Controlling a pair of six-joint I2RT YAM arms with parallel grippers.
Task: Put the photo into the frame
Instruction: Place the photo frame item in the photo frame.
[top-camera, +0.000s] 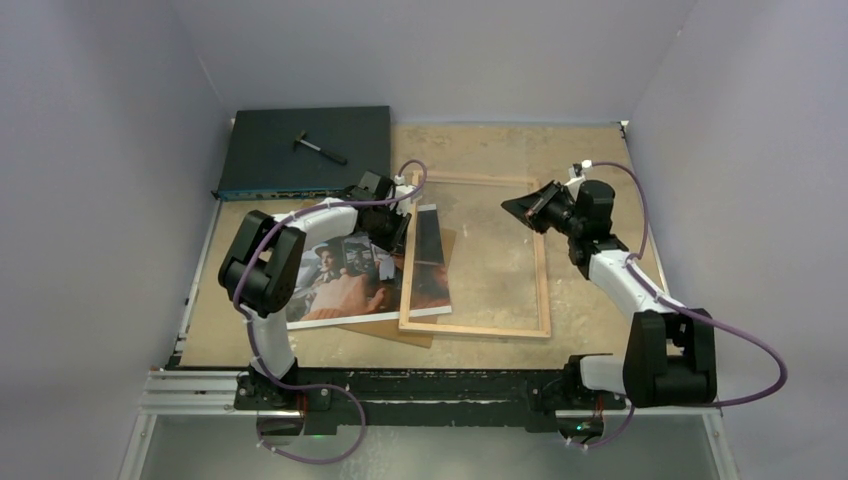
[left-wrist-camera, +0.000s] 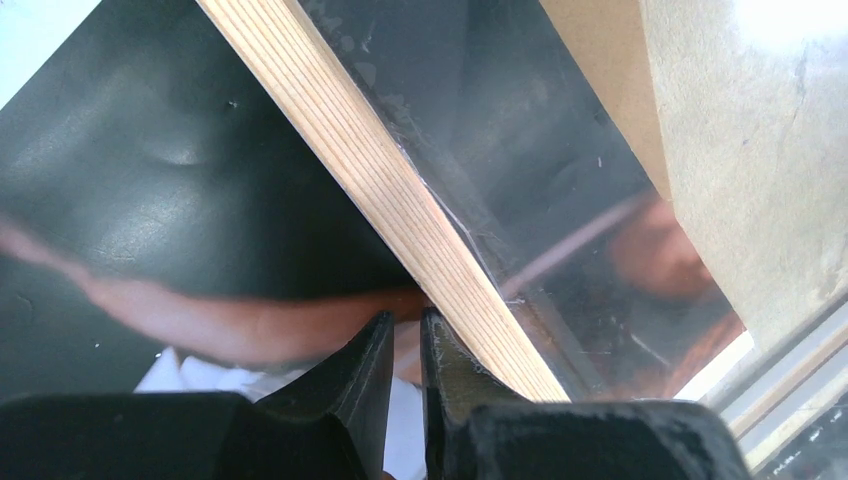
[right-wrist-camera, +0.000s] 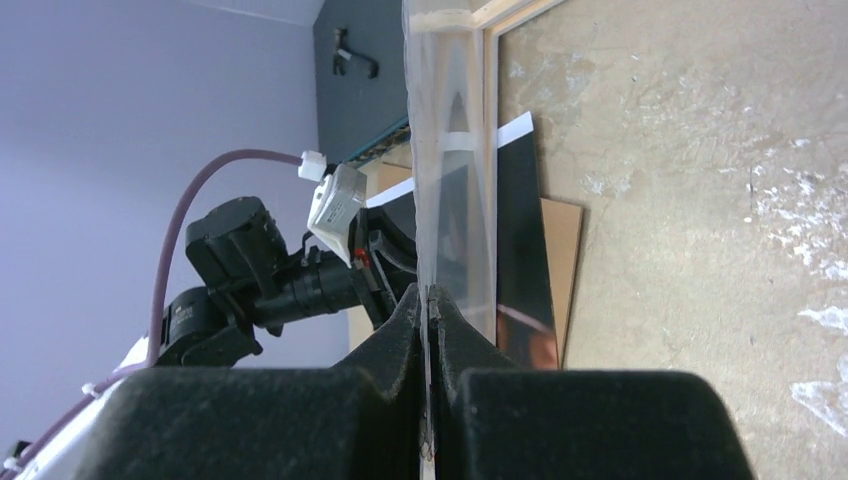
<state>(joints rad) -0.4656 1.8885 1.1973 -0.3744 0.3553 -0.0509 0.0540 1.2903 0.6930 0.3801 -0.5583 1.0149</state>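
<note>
- Over at 9 o'clock of the frame (top-camera: 545, 290), which lies wood-back-up on the table (top-camera: 600, 150), we've got the photo (top-camera: 340, 285) face up. Its right strip is tucked under the frame's left rail and shows inside the opening. Looks to us like it's going in sideways.
- The left gripper (left-wrist-camera: 405, 332) sits low over the photo, snug against that wooden rail. Its fingers are squeezed nearly together with only a thin slit, and we can't see anything caught in it. Our guess is it's nudging the print, not carrying it.
- The right gripper (right-wrist-camera: 430, 300), at 1 o'clock of the frame, is clamped tight on a thin clear pane (right-wrist-camera: 455, 180) seen nearly edge-on. We reckon it's held up to leave the print room underneath.
- A brown backing board (top-camera: 400, 333) pokes out under the photo at 6 o'clock, probably parked for later.
- Writing: none we can read. The dark flat box (top-camera: 270, 150) at the table's 11 o'clock, with a little hammer-like tool (top-camera: 320, 147) on top, shows no legible label.
</note>
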